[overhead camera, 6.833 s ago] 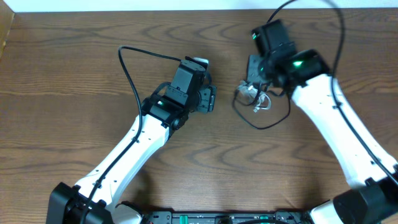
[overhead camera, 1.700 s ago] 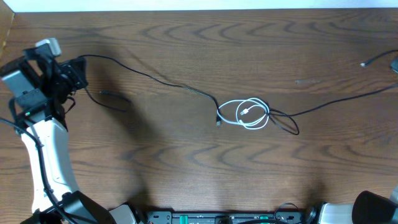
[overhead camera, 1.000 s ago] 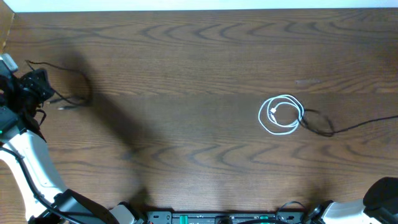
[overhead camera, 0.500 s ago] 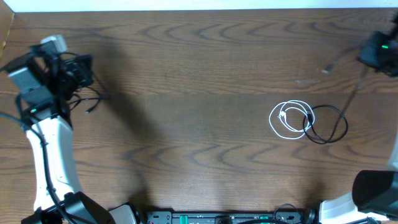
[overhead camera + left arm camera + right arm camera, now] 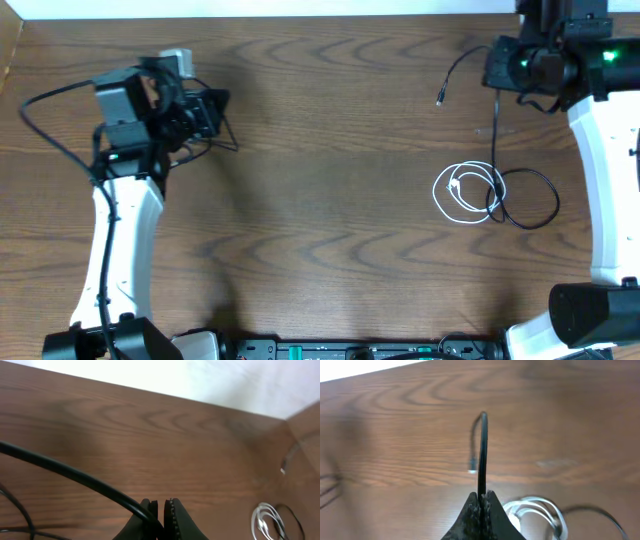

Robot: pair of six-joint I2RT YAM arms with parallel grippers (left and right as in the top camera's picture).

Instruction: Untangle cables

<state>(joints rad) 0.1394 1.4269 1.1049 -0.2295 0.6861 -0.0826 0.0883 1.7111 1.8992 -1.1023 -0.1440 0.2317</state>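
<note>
- One wooden surface (image 5: 330, 250), open room across its middle; pale strip (image 5: 300, 8) along the far edge.
- White cord (image 5: 437, 193) coiled at right, touching the black cord (image 5: 482, 455) loop.
- Right jaws pinch black cord; left jaws closed, grip unclear.

The table (image 5: 330, 230) was brown wood grain, smooth, with a low satin sheen that took soft shadows. The white cable (image 5: 437, 196) had a slick, glossy plastic sheath, while the black cable (image 5: 494, 135) looked matt and rubbery. The arms wore glossy white plastic shells (image 5: 125, 230) over matt black joints, and the left gripper's (image 5: 162, 506) fingers (image 5: 177, 520) were matt black plastic, one inner face finely ribbed.
</note>
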